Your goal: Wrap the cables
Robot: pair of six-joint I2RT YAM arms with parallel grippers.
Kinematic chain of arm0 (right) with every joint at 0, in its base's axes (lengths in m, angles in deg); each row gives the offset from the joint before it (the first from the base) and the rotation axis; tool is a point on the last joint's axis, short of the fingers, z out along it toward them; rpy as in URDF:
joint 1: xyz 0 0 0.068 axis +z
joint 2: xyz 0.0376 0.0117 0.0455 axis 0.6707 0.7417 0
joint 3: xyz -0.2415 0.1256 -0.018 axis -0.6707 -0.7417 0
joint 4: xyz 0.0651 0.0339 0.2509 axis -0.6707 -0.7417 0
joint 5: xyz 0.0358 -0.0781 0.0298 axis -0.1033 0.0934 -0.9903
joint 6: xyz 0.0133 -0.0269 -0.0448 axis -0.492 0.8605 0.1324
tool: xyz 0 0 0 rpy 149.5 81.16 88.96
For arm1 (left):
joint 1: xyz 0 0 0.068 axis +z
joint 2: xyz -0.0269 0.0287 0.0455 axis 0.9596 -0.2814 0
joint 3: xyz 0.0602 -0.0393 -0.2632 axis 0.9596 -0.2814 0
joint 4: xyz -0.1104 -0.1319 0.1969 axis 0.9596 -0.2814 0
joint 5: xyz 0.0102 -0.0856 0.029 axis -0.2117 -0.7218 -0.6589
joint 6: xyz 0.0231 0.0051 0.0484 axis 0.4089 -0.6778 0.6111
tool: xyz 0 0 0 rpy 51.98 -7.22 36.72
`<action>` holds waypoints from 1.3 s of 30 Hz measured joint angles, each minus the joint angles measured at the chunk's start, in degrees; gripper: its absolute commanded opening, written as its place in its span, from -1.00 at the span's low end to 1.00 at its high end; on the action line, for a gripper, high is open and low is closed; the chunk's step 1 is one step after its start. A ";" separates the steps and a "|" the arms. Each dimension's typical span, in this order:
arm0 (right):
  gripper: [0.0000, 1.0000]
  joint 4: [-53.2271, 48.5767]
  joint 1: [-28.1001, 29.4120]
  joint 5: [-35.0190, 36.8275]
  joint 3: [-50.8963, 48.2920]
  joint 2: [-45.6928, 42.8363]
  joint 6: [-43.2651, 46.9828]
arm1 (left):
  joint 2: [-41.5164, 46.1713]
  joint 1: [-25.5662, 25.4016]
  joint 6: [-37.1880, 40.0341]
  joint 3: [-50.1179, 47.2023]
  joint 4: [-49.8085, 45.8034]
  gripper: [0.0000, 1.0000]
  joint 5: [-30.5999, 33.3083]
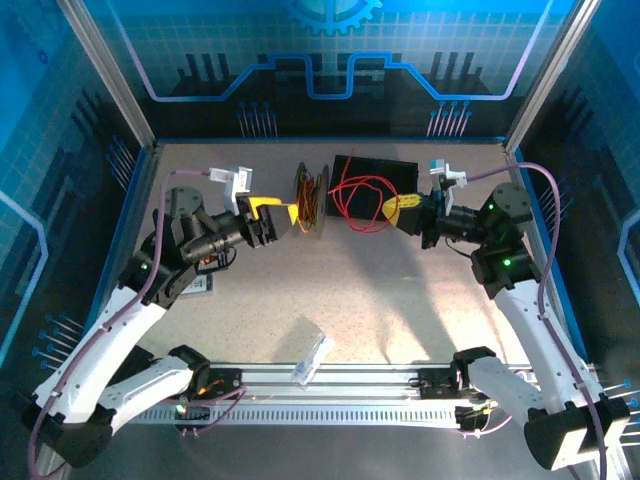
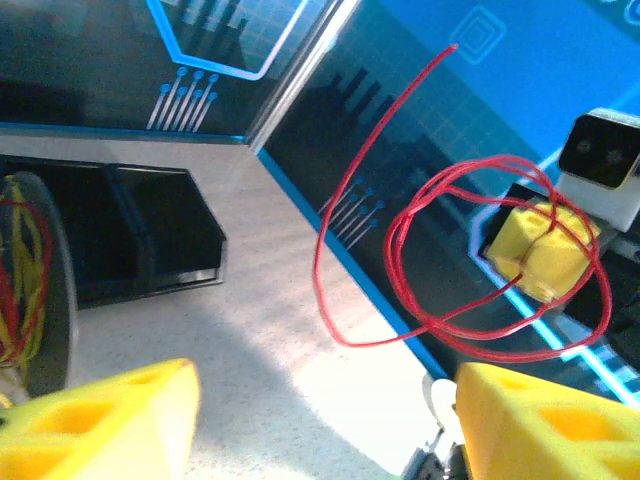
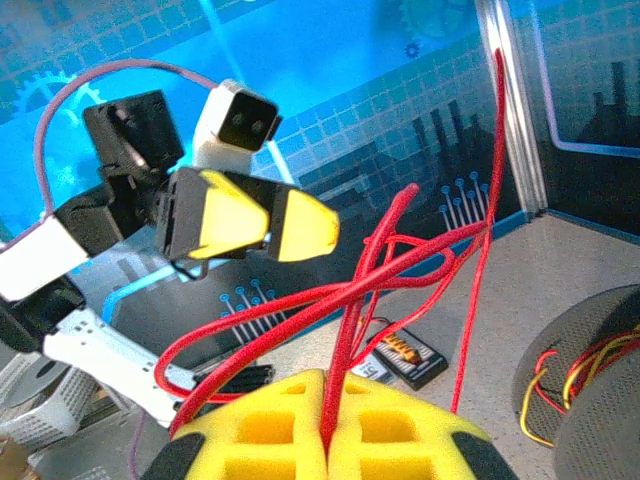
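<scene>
My right gripper (image 3: 328,385) is shut on a red cable (image 3: 375,270), which rises between its yellow fingers and curls into loose loops. From above, these red loops (image 1: 360,198) hang in front of the right gripper (image 1: 393,210), between it and the black spool (image 1: 312,200). The spool (image 2: 30,285) stands on edge, with yellow and red cables wound on it. My left gripper (image 2: 325,430) is open with nothing between its fingers. It sits just left of the spool (image 3: 590,370), and the red loops (image 2: 480,260) are well ahead of it.
A black bin (image 1: 375,180) stands just right of the spool, lower than the loops. A small black device (image 3: 405,355) lies on the table by the left arm. A clear plastic packet (image 1: 310,358) lies near the front rail (image 1: 330,385). Blue walls close in the back and sides.
</scene>
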 measured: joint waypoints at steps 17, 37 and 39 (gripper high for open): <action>-1.00 -13.60 4.70 8.79 2.40 3.74 4.66 | -9.18 -23.85 18.56 11.98 -8.44 0.18 12.24; -1.00 -22.36 6.34 14.14 3.34 3.76 7.58 | -20.63 -24.79 20.90 16.87 -9.11 -1.00 18.03; -1.00 -23.23 6.23 15.34 3.34 3.39 7.61 | -18.78 -23.63 20.24 15.63 -8.35 -1.00 18.62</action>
